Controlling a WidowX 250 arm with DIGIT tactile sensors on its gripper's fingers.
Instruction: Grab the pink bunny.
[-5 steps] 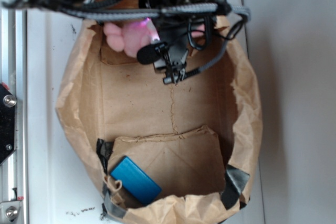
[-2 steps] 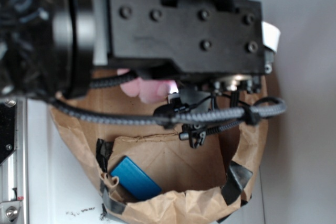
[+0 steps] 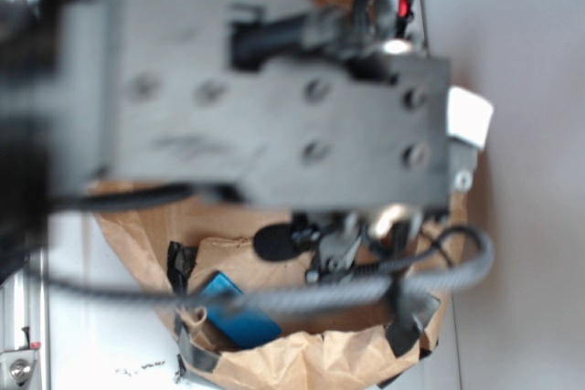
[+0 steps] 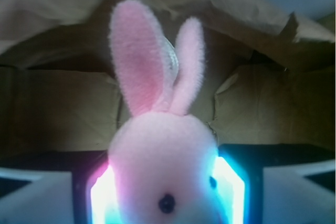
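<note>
The pink bunny [image 4: 163, 171] fills the lower middle of the wrist view, its face with dark eyes toward the camera and both ears [image 4: 136, 61] standing up. My gripper [image 4: 165, 195] is shut on the pink bunny, whose head is pressed between the two glowing pads [image 4: 100, 198]. In the exterior view my arm's blurred black body [image 3: 256, 107] is very near the camera and hides both the bunny and the fingers.
A brown paper bag [image 3: 137, 230] lies open under the arm, and its creased walls [image 4: 52, 108] stand behind the bunny. A flat blue box [image 3: 242, 319] lies in the bag's near corner. A metal rail [image 3: 18, 353] runs along the left edge.
The arm has risen toward the exterior camera and now covers most of that view. The bunny, seen under the arm in the earlier frames, is hidden behind it now.
</note>
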